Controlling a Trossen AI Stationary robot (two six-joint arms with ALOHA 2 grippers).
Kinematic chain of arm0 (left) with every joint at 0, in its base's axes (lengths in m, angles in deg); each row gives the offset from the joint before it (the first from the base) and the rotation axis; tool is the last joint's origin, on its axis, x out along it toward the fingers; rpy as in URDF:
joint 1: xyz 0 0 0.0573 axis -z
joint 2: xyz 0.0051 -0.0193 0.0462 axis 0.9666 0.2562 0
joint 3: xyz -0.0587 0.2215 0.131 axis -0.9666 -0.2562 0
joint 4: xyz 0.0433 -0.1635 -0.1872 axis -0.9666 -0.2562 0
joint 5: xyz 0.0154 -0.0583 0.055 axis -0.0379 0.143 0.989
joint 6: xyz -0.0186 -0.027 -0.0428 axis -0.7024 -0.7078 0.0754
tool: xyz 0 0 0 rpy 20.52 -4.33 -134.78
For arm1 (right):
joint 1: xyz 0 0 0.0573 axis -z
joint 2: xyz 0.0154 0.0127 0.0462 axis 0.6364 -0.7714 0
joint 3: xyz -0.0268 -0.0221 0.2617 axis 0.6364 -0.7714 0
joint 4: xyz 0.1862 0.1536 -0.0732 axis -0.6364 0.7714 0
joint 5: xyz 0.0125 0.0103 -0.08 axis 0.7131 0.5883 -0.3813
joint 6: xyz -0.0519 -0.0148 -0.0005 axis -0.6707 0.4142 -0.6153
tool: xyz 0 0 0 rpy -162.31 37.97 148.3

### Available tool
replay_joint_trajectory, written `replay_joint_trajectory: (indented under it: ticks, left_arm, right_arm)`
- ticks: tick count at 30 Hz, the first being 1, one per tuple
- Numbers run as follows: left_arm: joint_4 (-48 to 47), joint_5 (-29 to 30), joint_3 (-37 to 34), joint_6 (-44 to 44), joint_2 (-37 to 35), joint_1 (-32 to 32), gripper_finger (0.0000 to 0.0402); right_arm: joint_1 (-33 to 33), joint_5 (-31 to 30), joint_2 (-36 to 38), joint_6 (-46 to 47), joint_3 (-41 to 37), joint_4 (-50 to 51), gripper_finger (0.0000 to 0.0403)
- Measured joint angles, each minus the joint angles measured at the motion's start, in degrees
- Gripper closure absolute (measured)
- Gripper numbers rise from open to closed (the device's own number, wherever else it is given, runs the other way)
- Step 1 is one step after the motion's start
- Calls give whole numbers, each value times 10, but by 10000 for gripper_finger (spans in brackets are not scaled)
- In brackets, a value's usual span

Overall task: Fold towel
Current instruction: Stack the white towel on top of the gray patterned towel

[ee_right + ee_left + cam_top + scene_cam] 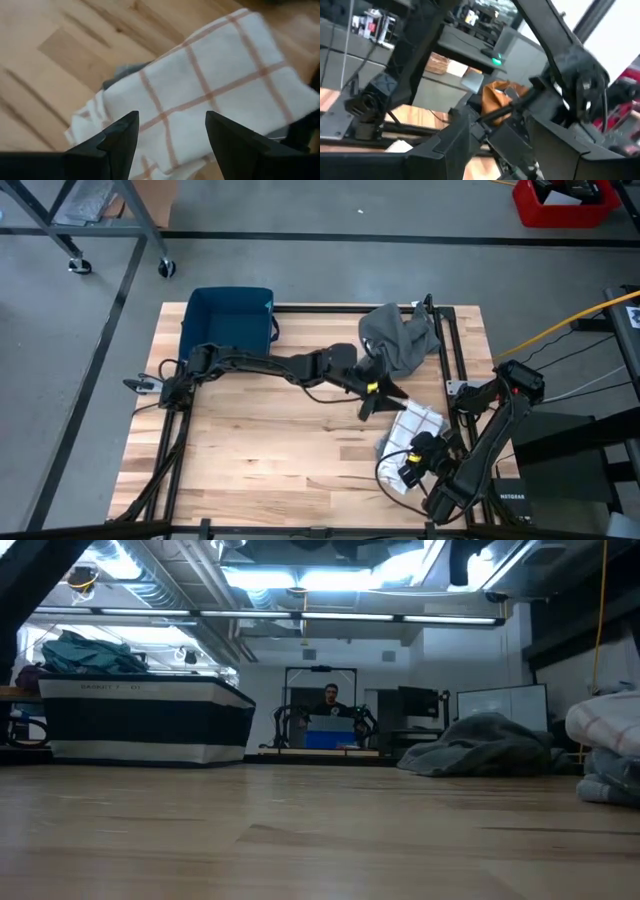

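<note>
A white towel with thin orange checks (pixel 412 430) lies folded on the wooden table at the near right, also showing in the right wrist view (pixel 210 85) and at the right edge of the low view (pixel 608 725). Grey cloth (pixel 122 72) peeks out from under its edge. My right gripper (pixel 172 135) hangs open above this towel, its fingers apart and clear of it (pixel 415 458). My left gripper (pixel 383 400) is open and held level in the air, just beyond the towel's far edge, with nothing between its fingers. A crumpled grey towel (pixel 400 340) lies heaped at the far right.
A blue bin (pixel 228 325) stands at the table's far left. A black frame rail (pixel 450 350) runs along the right edge. The grey heap (pixel 490 745) rises from the table in the low view. Bare wood lies across the middle and near left. A person sits far behind the table (pixel 330 700).
</note>
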Motion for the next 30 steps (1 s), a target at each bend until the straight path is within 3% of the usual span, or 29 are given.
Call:
replay_joint_trajectory:
  ticks: [11, 30]
  left_arm:
    - [-54, 1, -1, 40, 0, 30, 212]
    - [-128, 2, -1, 66, 0, 55, 212]
  right_arm:
    - [0, 5, 0, -23, 0, -67, 168]
    - [0, 8, 0, -23, 0, -84, 168]
